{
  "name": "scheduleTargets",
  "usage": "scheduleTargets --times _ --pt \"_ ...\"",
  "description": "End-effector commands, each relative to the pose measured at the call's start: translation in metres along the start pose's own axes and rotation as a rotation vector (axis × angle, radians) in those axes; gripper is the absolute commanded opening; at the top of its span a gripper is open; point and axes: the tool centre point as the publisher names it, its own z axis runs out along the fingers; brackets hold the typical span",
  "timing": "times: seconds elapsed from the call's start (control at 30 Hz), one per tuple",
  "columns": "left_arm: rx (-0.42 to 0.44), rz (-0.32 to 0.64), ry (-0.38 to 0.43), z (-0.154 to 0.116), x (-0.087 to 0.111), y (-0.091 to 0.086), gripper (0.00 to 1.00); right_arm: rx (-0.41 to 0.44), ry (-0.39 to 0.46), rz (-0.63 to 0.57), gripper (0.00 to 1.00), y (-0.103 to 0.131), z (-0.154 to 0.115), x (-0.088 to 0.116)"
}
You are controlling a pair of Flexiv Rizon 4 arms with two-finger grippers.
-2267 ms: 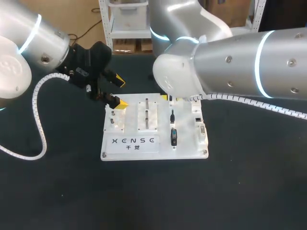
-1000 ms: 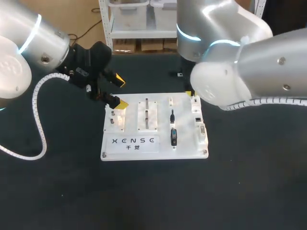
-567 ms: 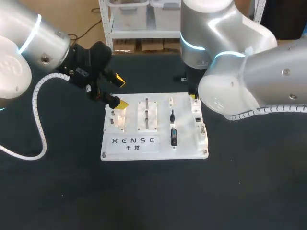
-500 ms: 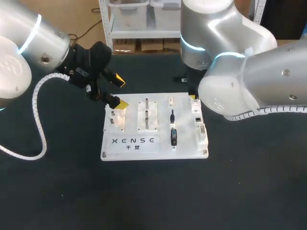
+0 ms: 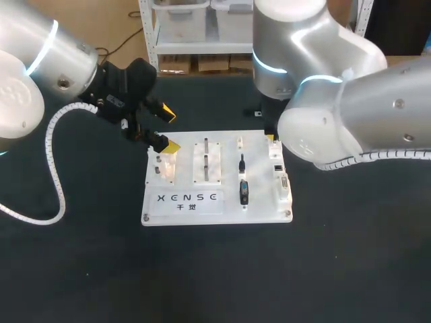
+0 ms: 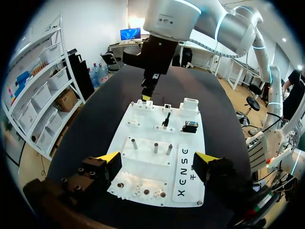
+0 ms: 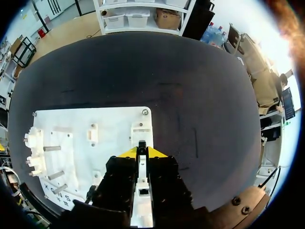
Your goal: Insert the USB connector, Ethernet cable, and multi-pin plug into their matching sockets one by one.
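Note:
The white socket board (image 5: pixel 262 202) lies mid-table. Two dark plugs rest in its middle column: a slim one (image 5: pixel 241 161) and a thicker black-and-blue one (image 5: pixel 244 192). My right gripper (image 7: pixel 141 151) hangs over the board's far right corner, just short of a white socket block (image 7: pixel 141 131). Its yellow tips are shut on a small dark connector (image 7: pixel 141 143); which plug it is cannot be told. The head view shows only one yellow tip of the right gripper (image 5: pixel 271 137) under the arm. My left gripper (image 5: pixel 168 130) stands open over the board's far left corner, holding nothing.
Metal pegs (image 6: pixel 155 148) stand in the board's middle-left blocks, and white toothed gears (image 6: pixel 145 192) run along the edge under my left gripper (image 6: pixel 157 162). More sockets (image 5: pixel 281 180) line the right column. Dark table surface (image 5: pixel 215 269) surrounds the board.
My right arm swung from the board's middle column to its far right corner, then nearly stopped. The left arm and the board have not moved.

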Motion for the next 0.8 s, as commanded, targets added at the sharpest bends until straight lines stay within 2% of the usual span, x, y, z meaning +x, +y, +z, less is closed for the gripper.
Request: scheduleTargets --times 0.03,0.47,0.73,0.77,0.8 --pt "-0.001 0.002 -0.004 0.000 0.001 -0.001 1.00 0.010 0.002 0.006 0.00 0.000 0.004 0.000" --pt "-0.001 0.002 -0.004 0.000 0.001 -0.001 1.00 0.018 0.050 0.032 0.00 -0.002 0.022 -0.001" --pt "-0.001 0.002 -0.004 0.000 0.001 -0.001 1.00 -0.018 0.080 0.033 0.00 -0.007 0.026 -0.003" --pt "-0.001 0.002 -0.004 0.000 0.001 -0.001 1.00 -0.019 0.079 0.032 0.10 -0.008 0.024 -0.005" --pt "-0.001 0.002 -0.004 0.000 0.001 -0.001 1.00 -0.025 0.074 0.030 0.33 -0.010 0.021 -0.007"
